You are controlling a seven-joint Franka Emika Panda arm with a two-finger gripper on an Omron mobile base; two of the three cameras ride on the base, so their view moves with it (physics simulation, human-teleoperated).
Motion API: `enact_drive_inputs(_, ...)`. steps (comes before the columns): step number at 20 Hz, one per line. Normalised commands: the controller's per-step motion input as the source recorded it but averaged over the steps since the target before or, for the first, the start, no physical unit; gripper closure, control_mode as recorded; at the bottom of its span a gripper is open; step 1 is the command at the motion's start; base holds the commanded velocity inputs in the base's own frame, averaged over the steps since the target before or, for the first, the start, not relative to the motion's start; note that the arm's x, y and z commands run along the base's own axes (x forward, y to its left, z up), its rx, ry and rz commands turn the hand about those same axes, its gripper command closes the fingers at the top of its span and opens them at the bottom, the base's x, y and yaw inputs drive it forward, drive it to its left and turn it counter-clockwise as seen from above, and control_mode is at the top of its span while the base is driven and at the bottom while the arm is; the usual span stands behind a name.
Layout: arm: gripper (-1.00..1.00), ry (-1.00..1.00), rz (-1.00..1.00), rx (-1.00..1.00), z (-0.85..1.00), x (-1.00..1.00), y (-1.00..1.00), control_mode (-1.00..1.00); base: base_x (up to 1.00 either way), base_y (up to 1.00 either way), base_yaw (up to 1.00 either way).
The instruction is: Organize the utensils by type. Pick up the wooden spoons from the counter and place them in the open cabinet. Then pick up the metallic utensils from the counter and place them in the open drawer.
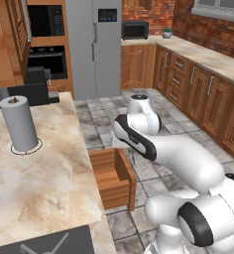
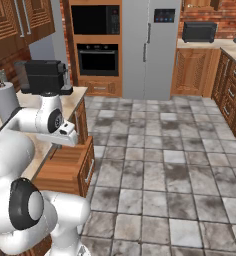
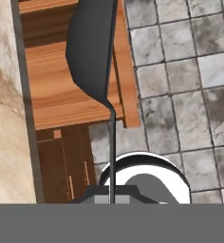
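Your gripper (image 3: 112, 199) is clamped on the thin handle of a grey metal spoon (image 3: 92, 52), bowl pointing away from the hand. The spoon hangs above the open drawer (image 1: 114, 178), which juts from under the counter (image 1: 39, 183) edge over the tiled floor (image 2: 155, 165).

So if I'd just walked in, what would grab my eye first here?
Probably the big white robot arm reaching over the open drawer beside the marble-look counter. In the hand view, its shut gripper pinches a thin grey metal spoon hanging over that drawer. A grey paper towel roll stands on the counter.
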Motion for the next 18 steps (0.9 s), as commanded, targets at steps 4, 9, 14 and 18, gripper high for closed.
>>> enact_drive_inputs(4,1.0,-0.01,0.0,0.0,-0.39,0.44,0.01,-1.0,0.0,0.0,0.0)
enact_drive_inputs(9,1.0,0.01,0.04,0.0,-0.2,0.42,0.0,-1.0,0.0,0.0,0.0)
enact_drive_inputs(14,1.0,0.0,0.01,0.0,-0.21,0.29,0.01,-1.0,0.0,0.0,0.0)
enact_drive_inputs(18,1.0,0.0,0.0,0.0,-0.32,0.28,0.06,-1.0,0.0,0.0,0.0)
